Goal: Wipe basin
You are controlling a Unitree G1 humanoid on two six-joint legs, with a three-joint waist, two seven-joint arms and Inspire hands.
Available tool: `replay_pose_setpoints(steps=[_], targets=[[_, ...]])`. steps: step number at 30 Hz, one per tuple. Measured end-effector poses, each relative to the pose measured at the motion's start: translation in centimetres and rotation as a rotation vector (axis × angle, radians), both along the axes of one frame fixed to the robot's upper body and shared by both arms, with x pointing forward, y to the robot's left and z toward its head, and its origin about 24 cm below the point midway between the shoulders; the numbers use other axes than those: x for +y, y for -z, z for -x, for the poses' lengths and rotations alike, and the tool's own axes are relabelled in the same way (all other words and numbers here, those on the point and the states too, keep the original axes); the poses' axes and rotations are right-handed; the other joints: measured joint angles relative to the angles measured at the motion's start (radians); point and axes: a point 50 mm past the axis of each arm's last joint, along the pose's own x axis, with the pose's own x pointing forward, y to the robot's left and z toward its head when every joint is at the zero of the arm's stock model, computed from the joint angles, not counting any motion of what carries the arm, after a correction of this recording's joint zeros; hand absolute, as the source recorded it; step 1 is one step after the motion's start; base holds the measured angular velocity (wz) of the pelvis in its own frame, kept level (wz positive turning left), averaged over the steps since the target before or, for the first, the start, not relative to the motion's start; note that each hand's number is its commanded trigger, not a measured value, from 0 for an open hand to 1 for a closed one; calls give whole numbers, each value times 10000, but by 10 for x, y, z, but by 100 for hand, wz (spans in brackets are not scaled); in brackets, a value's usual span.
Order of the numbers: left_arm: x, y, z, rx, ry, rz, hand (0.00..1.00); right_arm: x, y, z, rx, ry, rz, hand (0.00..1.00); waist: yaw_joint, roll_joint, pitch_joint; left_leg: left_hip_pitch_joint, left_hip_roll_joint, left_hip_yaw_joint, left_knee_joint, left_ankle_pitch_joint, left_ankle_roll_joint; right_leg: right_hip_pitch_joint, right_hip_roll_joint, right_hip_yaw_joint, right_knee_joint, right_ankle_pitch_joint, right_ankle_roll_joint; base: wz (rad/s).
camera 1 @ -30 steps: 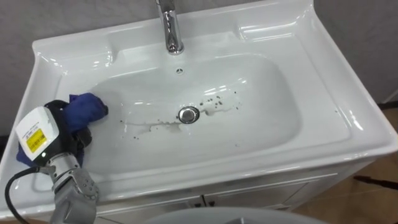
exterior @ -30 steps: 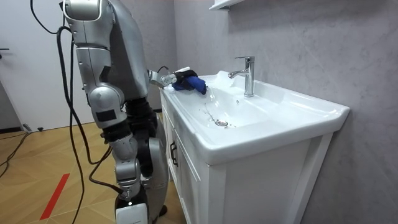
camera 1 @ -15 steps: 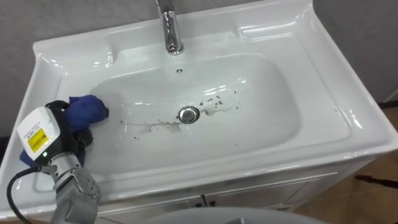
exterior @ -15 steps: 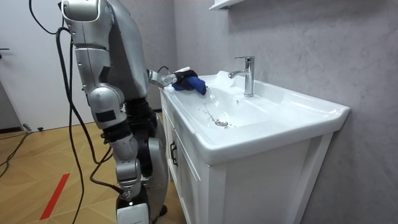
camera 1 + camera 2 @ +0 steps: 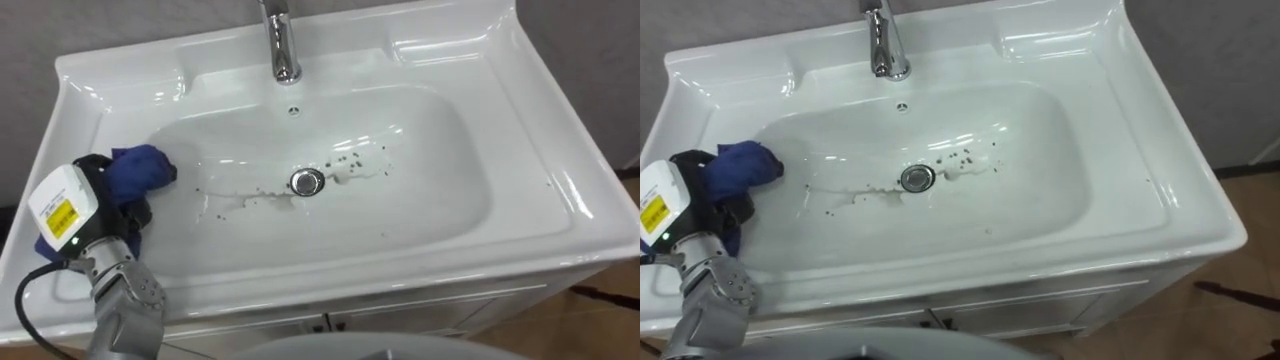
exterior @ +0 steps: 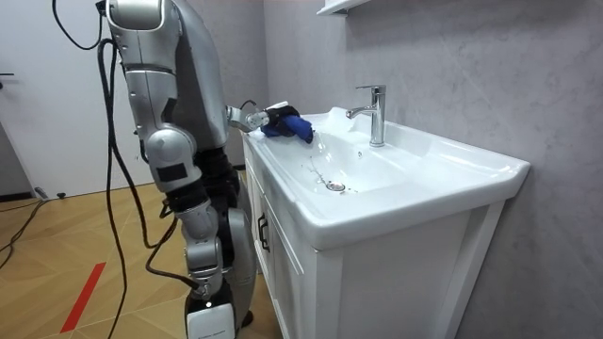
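Left hand point(image 5: 128, 212) at left rim of basin point(image 5: 560, 190), dark fingers curled tight round blue cloth point(image 5: 142, 168). Cloth bunched on inner left slope, well apart from drain point(image 5: 307, 181). Dark specks point(image 5: 350, 160) beside drain. Yellow label point(image 5: 60, 215) on hand, print too small to read.

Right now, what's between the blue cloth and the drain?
Only basin floor with small dark specks, seen in the left eye view between blue cloth and drain.
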Motion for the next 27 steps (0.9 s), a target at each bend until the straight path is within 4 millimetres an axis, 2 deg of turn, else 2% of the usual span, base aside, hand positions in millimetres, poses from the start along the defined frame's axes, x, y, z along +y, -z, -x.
replay_pose_setpoints(steps=[3, 5, 6, 8, 10, 14, 19, 22, 27], targets=[[-1, -5, -3, -224, -13, 222, 100, 2, 1, -1, -132, 96, -15, 0, -21, -7, 53, -73, -4, -19, 21, -1, 0, -45, -6, -90, -1, 2, 1, 5], [-5, -10, -6, -536, 72, 392, 100, 2, 1, -3, -244, 85, 126, 0, -53, 30, 146, -151, -3, -42, 45, -2, 0, -85, -6, -123, -14, 2, 1, 5], [-6, -12, -7, -644, 85, 445, 100, 2, 1, -4, -268, 78, 165, 0, -75, 39, 160, -178, -4, -55, 64, -3, 0, -100, -7, -142, -14, 2, 1, 7], [-12, -21, -13, -1194, 284, 600, 100, 1, 1, -5, -284, 70, 283, 0, -119, 86, 143, -358, -5, -135, 138, -5, -2, -229, -10, -217, -11, 4, -3, 9], [-19, -28, -17, -1538, 599, 652, 100, 1, 1, -5, -255, 124, 330, 0, -141, 93, 173, -363, -5, -157, 140, -4, -2, -224, -7, -242, -12, 4, -4, 4], [-33, -34, -22, -1950, 1254, 856, 100, 2, 1, -9, -499, -126, 325, 0, -232, 93, 173, -358, -6, -154, 140, -4, -2, -216, -6, -240, -10, 5, -4, 0], [-40, -44, -26, -2445, 1632, 922, 100, 3, 2, -11, -632, -233, 299, 0, -300, 39, 192, -343, -5, -145, 139, -4, -2, -214, -4, -223, -5, 6, -5, 0], [-42, -44, -27, -2472, 1736, 962, 100, 3, 2, -10, -590, -239, 266, 0, -302, 13, 207, -337, -4, -136, 139, -4, -2, -215, -3, -207, 1, 8, -7, 0], [-47, -42, -28, -2323, 1994, 1117, 100, 3, 2, -8, -514, -230, 198, 0, -291, -25, 177, -328, -2, -116, 164, -4, -2, -213, -3, -184, 26, 14, -13, 0]])
